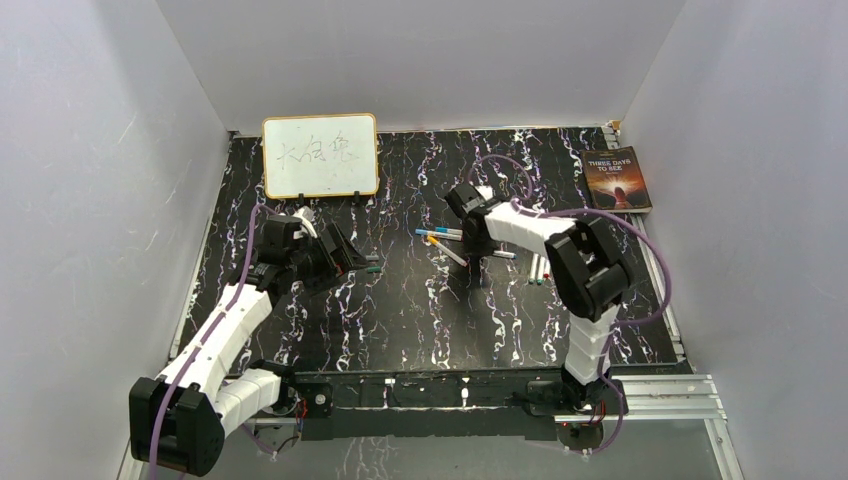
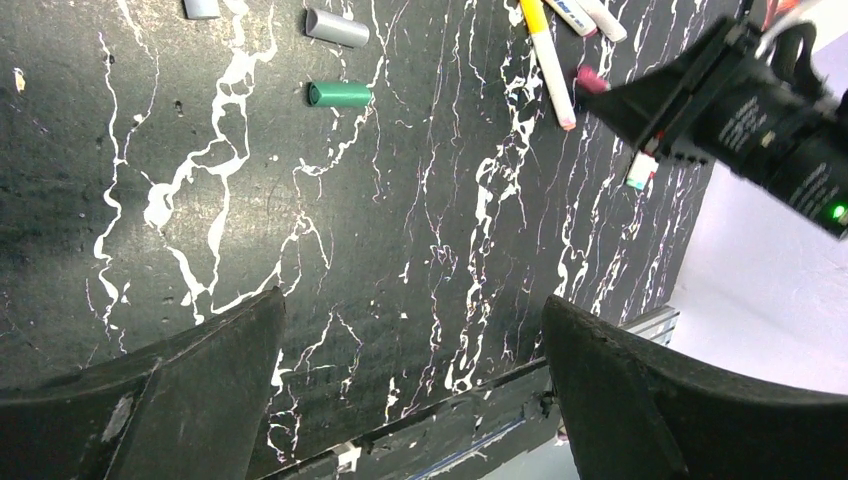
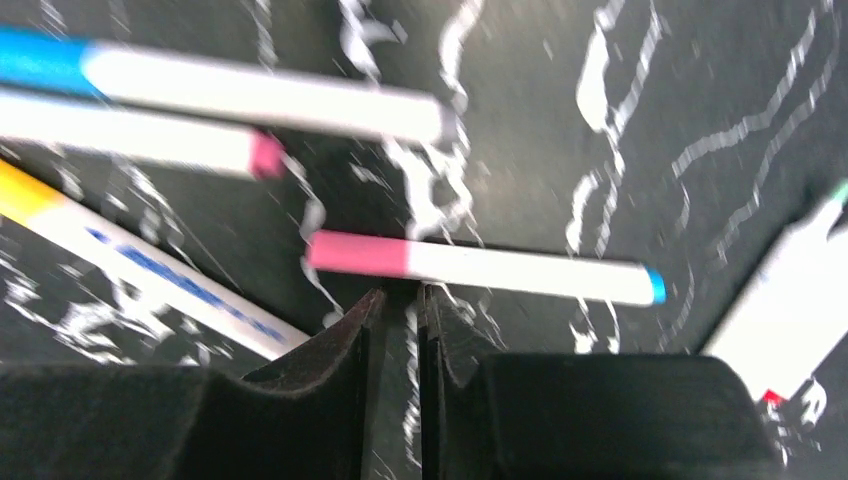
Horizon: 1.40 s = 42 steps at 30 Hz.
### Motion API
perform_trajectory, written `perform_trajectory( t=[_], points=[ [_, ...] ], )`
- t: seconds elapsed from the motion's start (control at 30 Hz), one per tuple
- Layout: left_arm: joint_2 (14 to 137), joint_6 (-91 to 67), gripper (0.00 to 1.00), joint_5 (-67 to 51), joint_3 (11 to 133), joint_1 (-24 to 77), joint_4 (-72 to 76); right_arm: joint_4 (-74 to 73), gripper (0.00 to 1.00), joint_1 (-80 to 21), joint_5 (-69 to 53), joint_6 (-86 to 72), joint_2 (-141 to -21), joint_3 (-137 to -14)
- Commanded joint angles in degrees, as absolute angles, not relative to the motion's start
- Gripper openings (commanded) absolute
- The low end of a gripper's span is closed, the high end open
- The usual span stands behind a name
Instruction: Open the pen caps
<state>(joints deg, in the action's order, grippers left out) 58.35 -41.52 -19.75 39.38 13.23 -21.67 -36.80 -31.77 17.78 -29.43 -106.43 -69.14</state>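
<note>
White pen (image 3: 520, 272), pink cap (image 3: 355, 253) on, lies just past the right tool (image 3: 402, 300), pinched almost together, empty; left tool (image 2: 412, 300) gapes wide.

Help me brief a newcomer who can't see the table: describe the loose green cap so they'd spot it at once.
Start at the whiteboard at the back left of the black marbled table. In front of it, by the left arm's open pincer, two short caps lie apart from the pens. Yours is the green cap; its neighbour is a grey cap.
</note>
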Motion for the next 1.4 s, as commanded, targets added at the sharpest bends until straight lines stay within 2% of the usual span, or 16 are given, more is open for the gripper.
perform_trajectory(
  t=[0.0, 0.2, 0.33, 0.43, 0.8, 1.37],
  points=[
    [57.59, -40.53, 0.98, -20.09, 41.76, 13.07, -24.3, -35.16, 0.18, -31.35, 14.26, -26.74, -114.86, -76.88],
    [56.71, -40.34, 0.98, -19.72, 42.6, 13.07, -25.76, -37.05, 0.21, -29.26, 11.73, -23.61, -120.2, -87.01],
    [56.07, -40.19, 0.98, -19.39, 42.83, 13.02, -26.61, -37.68, 0.26, -27.63, 12.18, -21.99, -117.75, -88.86],
    [55.85, -40.17, 0.98, -19.29, 42.52, 13.05, -26.65, -37.49, 0.33, -26.23, 12.78, -21.64, -113.79, -87.03],
    [54.86, -40.5, 0.98, -19.72, 41.73, 13.01, -26.62, -33.24, 0.42, -23.29, 13.31, -20.97, -100.34, -74.5],
    [54.41, -40.83, 0.98, -21.03, 40.4, 13.03, -26.64, -32.97, 0.45, -18.56, 8.01, -19.66, -102.05, -67.6]
  ],
)
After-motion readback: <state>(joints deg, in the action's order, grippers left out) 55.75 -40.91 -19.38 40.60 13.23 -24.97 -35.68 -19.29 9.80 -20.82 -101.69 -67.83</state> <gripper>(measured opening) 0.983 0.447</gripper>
